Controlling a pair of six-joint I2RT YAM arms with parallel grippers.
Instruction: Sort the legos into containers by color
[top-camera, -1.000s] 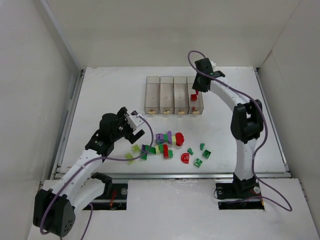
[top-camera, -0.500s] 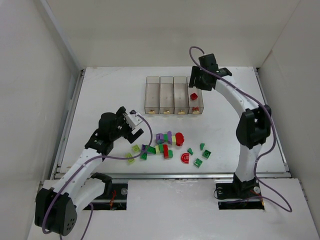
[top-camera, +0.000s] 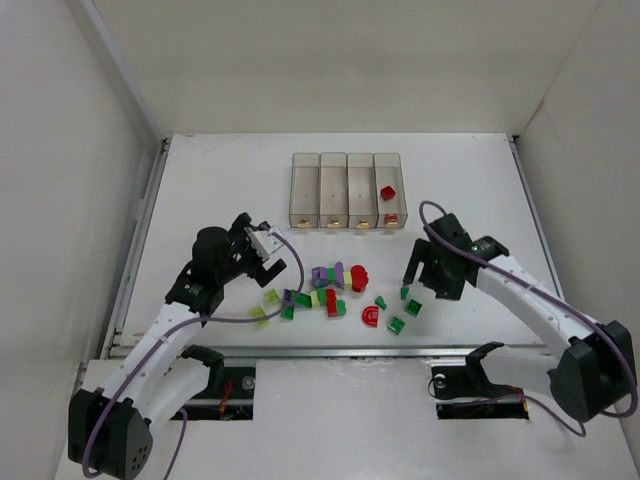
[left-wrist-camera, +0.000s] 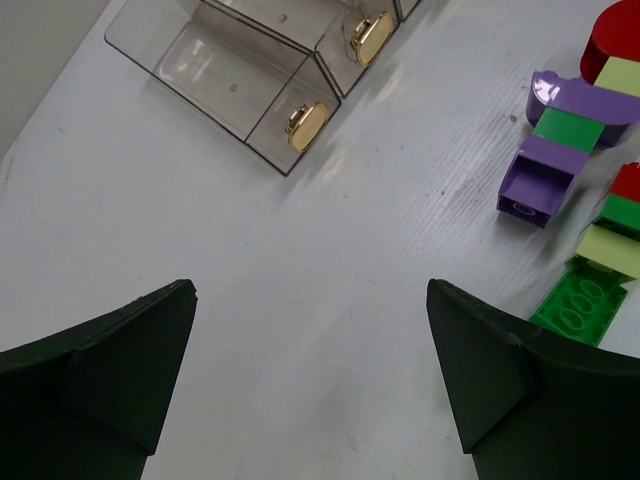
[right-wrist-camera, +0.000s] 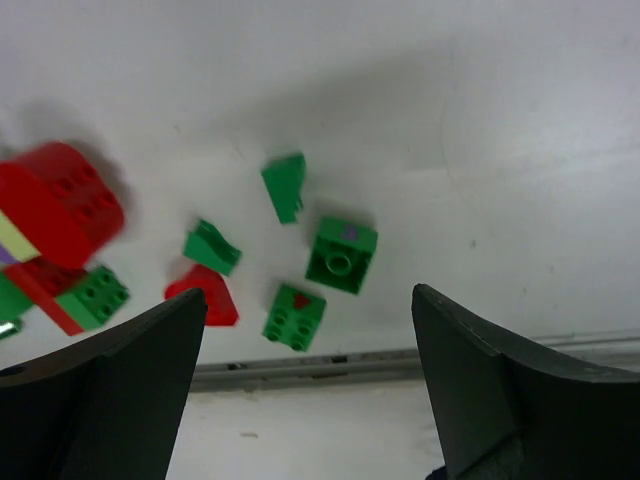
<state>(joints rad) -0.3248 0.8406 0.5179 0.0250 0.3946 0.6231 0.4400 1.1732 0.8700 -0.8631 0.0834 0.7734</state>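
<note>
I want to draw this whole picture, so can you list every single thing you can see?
containers: four, clear, joined in a row at the far side of the table
binned lego: at least one, red, in the rightmost container
green legos: about eight, green, some in the middle pile, four near the right gripper
red legos: about three, red, loose in and beside the pile
purple legos: about three, purple, in the pile
pale legos: about four, yellow-green, two lying left of the pile
table: one, white
left gripper: one, black, open, left of the pile
right gripper: one, black, open, above the green legos
</note>
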